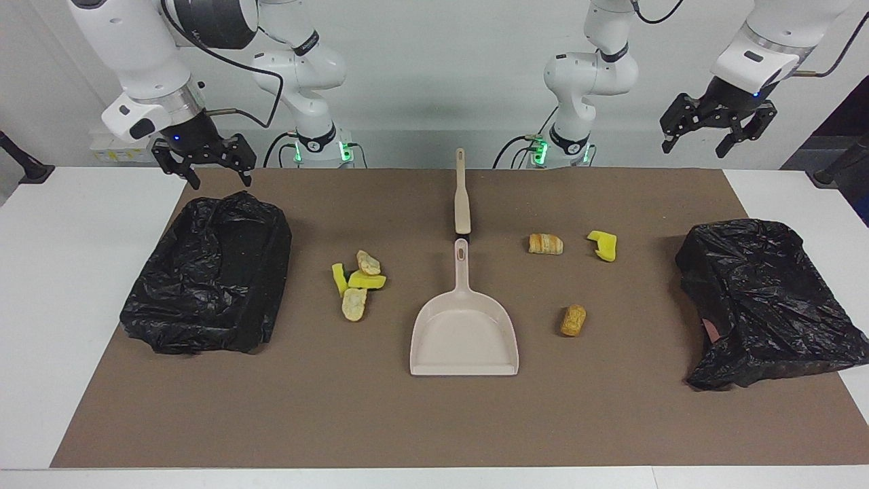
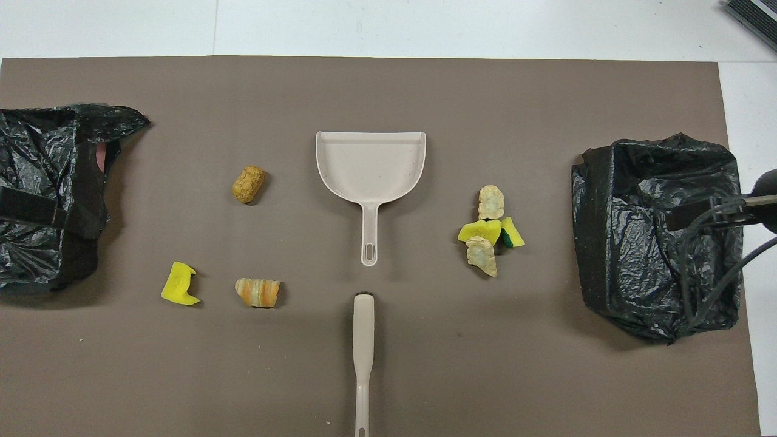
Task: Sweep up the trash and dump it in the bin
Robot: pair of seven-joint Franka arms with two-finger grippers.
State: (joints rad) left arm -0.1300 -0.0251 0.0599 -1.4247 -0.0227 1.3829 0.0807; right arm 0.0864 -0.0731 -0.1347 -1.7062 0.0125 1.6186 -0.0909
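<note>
in the facing view the left hand hung with its fingers apart above the desk's edge at its own end, and the right hand hung the same way over the crinkled black bin bag at its end. a second glossy bag slumped at the left arm's end. the trash lay on the matte brown mat: a tight cluster of spongy yellow and tan lumps, plus three scattered scraps. the smooth beige dustpan lay flat, the slim brush handle nearer the robots. the overhead view showed the right hand, and also the green side of one sponge chunk and the ridged bread-like lump.
</note>
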